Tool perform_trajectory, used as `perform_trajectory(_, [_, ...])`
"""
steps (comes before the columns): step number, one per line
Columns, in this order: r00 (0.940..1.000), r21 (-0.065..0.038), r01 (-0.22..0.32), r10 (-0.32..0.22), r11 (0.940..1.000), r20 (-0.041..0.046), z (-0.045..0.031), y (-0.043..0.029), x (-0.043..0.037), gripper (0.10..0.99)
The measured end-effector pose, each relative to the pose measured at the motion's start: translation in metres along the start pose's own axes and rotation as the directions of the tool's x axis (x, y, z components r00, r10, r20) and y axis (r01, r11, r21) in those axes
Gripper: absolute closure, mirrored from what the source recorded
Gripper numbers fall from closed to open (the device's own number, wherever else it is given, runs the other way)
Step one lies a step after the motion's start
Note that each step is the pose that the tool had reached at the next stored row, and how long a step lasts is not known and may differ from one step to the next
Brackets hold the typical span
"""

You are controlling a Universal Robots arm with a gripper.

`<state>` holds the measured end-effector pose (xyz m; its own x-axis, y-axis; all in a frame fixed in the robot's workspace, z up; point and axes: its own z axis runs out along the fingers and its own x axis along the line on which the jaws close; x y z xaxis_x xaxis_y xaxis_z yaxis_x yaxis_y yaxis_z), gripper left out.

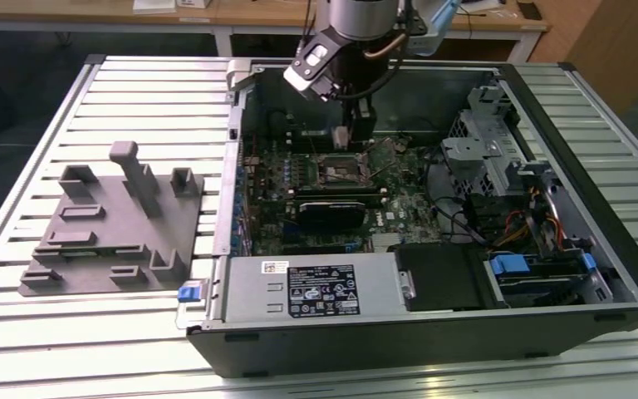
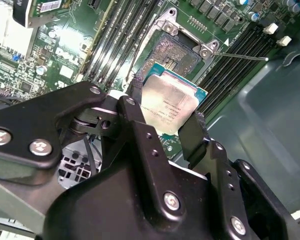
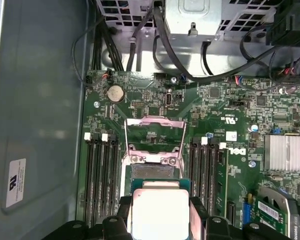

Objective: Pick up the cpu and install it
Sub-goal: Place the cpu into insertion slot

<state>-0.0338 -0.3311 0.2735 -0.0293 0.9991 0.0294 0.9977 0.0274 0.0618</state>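
Silver metal on top, green at the rim — the cpu (image 2: 171, 102) is pinched by two opposite edges between the black fingers (image 2: 140, 130) of the gripper (image 2: 166, 116). It hangs just above the open socket (image 2: 180, 52) on the motherboard (image 2: 65, 65), not yet seated. I judge the risk to be misalignment — if the cpu meets the socket shifted or tilted, the fine contacts could bend.

We see a table (image 1: 86, 357) topped with silver metal slats that run across the exterior view. Two things lie directly on it. A grey tray (image 1: 97, 237) with upright posts sits flat on the exterior view's left. Just beside it, an open black case (image 1: 408, 345) lies on its side, covering the middle and right.
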Motion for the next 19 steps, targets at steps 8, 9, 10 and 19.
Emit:
perform_trajectory(8, [1.0, 0.0, -0.001, 0.001, 1.0, 0.0, 0.0114, -0.0013, 0.0022, 0.545])
perform_trajectory(9, [1.0, 0.0, -0.001, 0.001, 1.0, 0.0, 0.0128, -0.0016, 0.0022, 0.545])
perform_trajectory(10, [1.0, 0.0, -0.001, 0.001, 1.0, 0.0001, 0.0141, -0.0018, 0.0022, 0.545])
perform_trajectory(19, [1.0, 0.0, -0.003, 0.003, 1.0, 0.0002, 0.0253, -0.0035, 0.002, 0.545])
